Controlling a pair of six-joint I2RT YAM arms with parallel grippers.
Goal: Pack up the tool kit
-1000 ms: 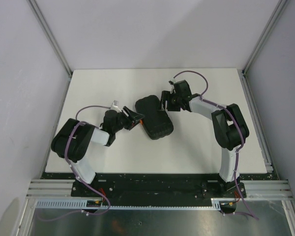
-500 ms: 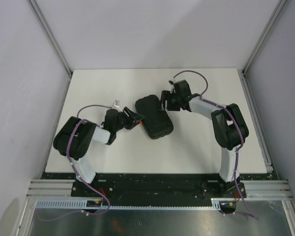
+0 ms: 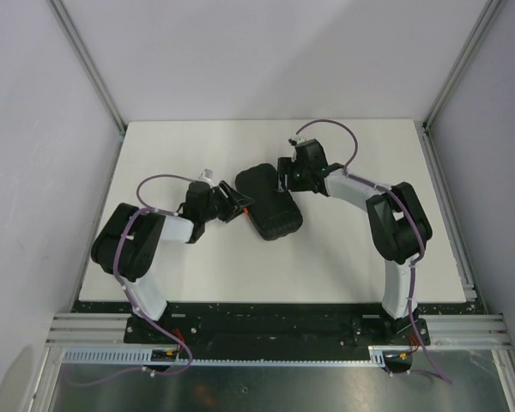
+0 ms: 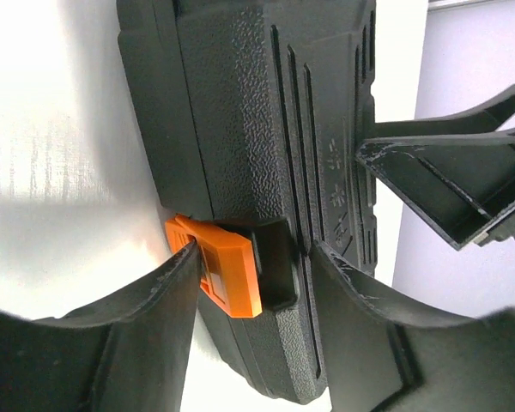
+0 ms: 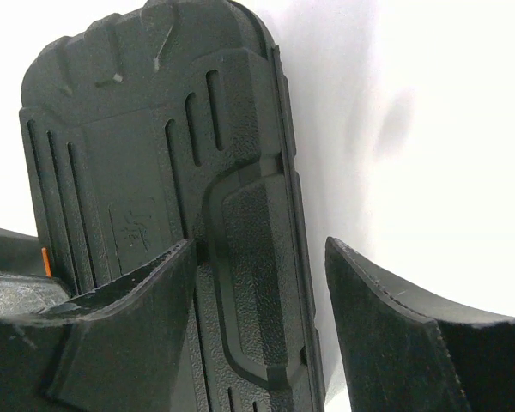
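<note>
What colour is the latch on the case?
The latch is orange, on the black case; clearest in the left wrist view.

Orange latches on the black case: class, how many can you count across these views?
1. The orange latch sits on the case's long edge facing the left arm, between the left gripper's fingers. Others may be hidden underneath.

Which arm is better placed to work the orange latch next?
Left. The left gripper brackets the orange latch on the case edge, one finger touching it. The right gripper straddles the opposite edge, away from the latch.
</note>
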